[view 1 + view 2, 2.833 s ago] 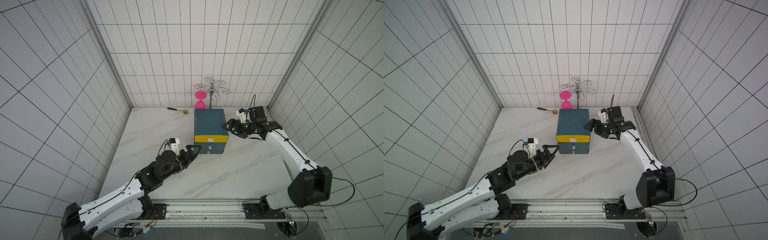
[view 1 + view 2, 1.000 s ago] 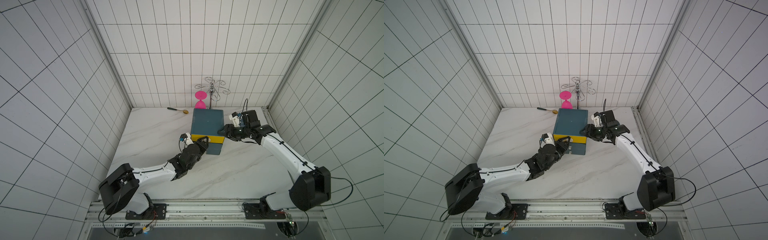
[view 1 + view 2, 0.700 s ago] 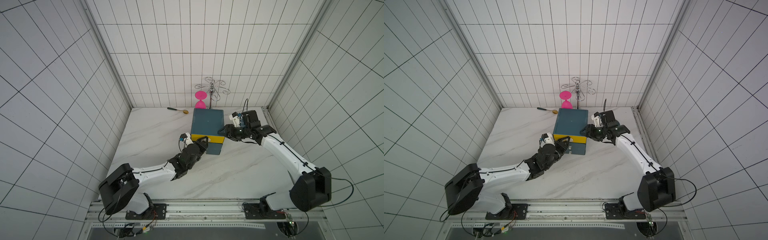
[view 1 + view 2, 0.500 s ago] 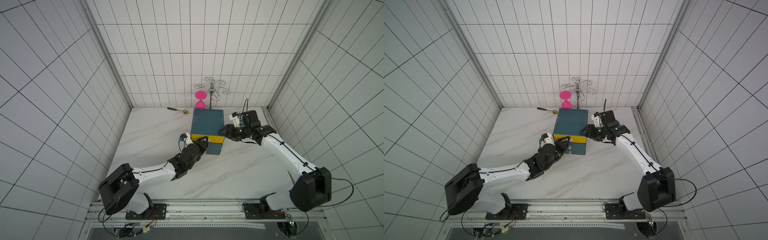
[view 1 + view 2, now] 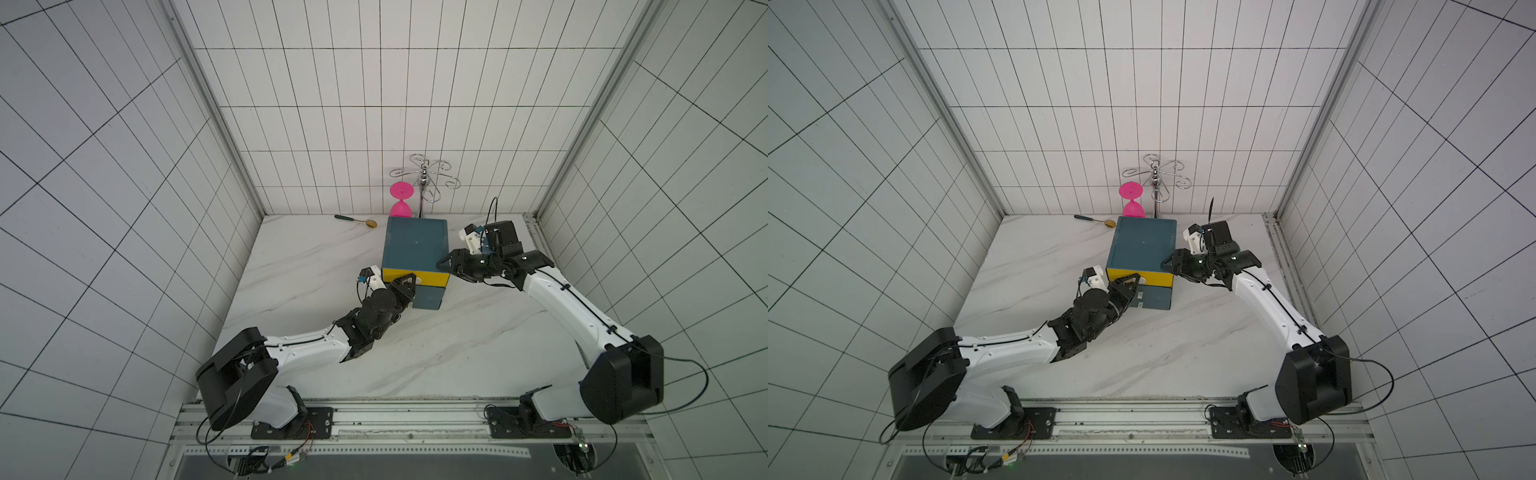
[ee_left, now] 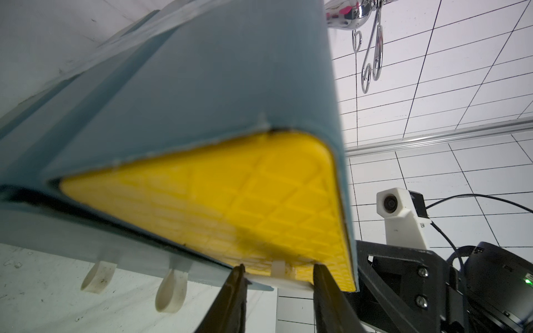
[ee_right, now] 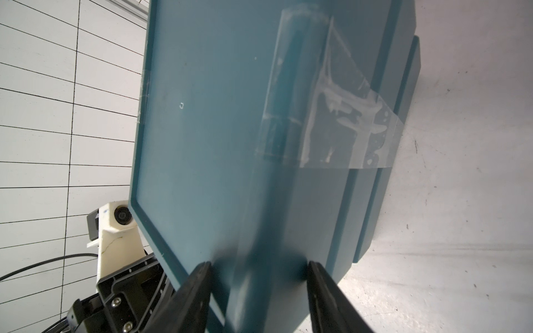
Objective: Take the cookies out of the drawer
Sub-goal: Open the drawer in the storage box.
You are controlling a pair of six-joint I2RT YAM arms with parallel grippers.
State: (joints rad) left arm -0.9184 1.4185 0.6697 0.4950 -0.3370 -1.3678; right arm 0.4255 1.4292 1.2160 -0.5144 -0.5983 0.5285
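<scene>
Cookies presumably lie unseen inside the shut yellow drawer; left jaws straddle its white handle, pinch unclear; right jaws, parted, brace the teal cabinet corner; clamp the handle firmly, then pull straight, level

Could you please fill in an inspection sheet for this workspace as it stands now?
Surface: marble tabletop, no spills seen.
Job's things: cookies, nothing seen; teal cabinet with its yellow drawer shut.
Clutter: pink goblet, chrome hook stand and spoon by the back wall; clear tape on the cabinet's side.
Grippers: left gripper appears closed on the drawer's white handle; right gripper open, astride the cabinet's upper edge.
Cables: black cable looping above the right wrist, off the surface.
Surroundings: white tiled walls; metal rail in front.
</scene>
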